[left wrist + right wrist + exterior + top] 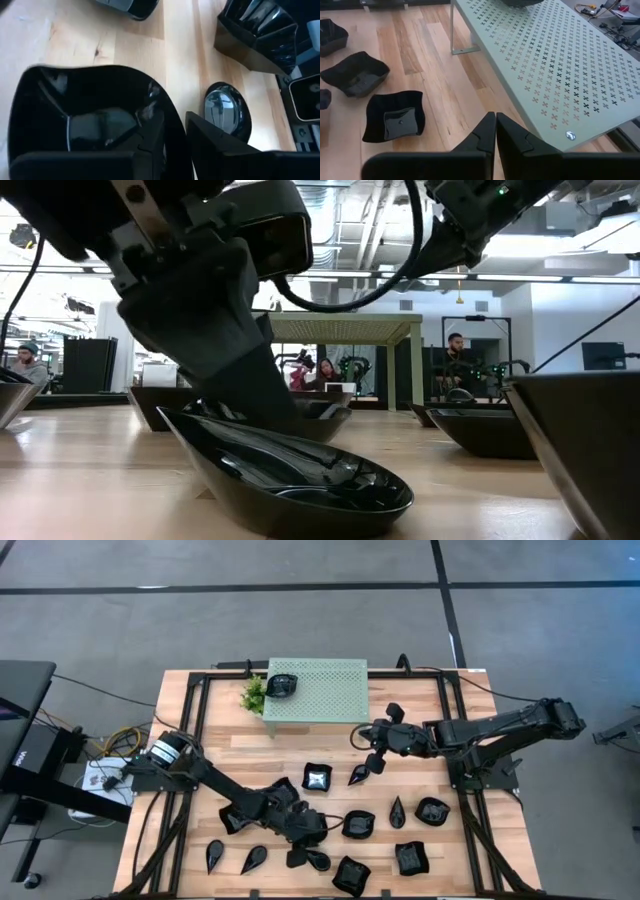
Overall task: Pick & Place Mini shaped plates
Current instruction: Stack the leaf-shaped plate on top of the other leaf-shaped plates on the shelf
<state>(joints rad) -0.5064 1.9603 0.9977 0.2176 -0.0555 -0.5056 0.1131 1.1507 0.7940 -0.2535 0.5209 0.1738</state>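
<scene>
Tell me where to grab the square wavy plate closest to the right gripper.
Pinch one raised side wall of the square wavy plate, probably from straight above, one finger inside, one outside: it sits upright and open-topped, with bare wood around it.

You find bare tabletop between the green stand and the scattered black plates; plates crowd the front rows, leaving narrow gaps.

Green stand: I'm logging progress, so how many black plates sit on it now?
1: a black plate on the stand's left end, beside the plant. None looks hidden there.
</scene>
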